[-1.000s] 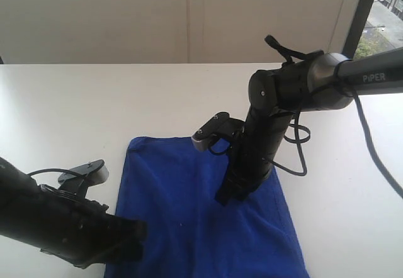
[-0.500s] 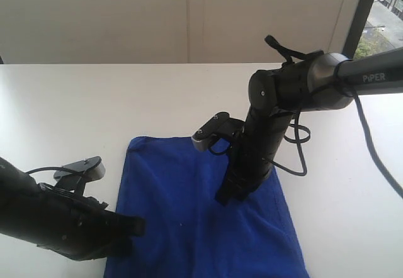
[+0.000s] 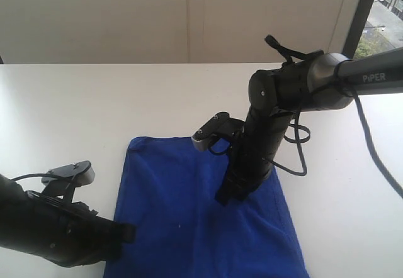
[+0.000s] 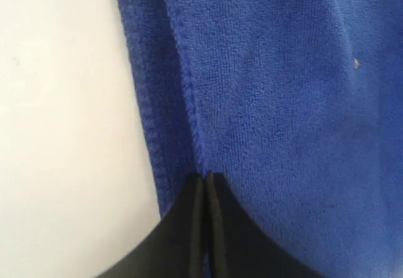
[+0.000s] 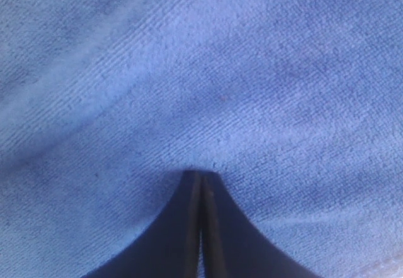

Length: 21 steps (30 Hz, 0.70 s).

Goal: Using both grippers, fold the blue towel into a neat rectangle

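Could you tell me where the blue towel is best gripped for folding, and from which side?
Pinch the blue towel at its hemmed left edge, coming in low from the table beside it. The hem forms a raised ridge lying free at the border; the left gripper is shut right on it, while the right gripper presses mid-cloth.

Daylight enters through the clear glass window [image 3: 385, 4] at 2 o'clock, overexposing the smooth white tabletop [image 3: 75, 108]; right wrist view hazy.
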Motion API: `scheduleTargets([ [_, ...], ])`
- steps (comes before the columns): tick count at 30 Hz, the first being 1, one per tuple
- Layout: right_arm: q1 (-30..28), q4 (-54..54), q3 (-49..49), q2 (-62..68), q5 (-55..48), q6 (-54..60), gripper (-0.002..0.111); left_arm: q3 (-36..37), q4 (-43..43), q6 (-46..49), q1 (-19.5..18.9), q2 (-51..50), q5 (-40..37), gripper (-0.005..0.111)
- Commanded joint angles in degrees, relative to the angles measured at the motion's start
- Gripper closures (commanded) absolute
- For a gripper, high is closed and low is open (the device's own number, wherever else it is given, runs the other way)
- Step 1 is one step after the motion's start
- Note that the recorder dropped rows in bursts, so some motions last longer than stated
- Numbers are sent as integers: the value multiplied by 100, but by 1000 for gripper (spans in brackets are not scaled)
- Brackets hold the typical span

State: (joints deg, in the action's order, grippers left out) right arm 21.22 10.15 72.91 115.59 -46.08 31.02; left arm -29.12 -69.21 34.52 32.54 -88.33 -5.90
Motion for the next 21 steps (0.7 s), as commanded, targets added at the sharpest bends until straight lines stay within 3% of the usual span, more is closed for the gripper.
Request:
scheduleTargets([
  [1,-9,50,-37,111,-7,28,108,52,-20,-6,20,108,-13,107],
  [21,-9,50,-37,111,-1,28,108,313,18,-5,20,97,196,107],
])
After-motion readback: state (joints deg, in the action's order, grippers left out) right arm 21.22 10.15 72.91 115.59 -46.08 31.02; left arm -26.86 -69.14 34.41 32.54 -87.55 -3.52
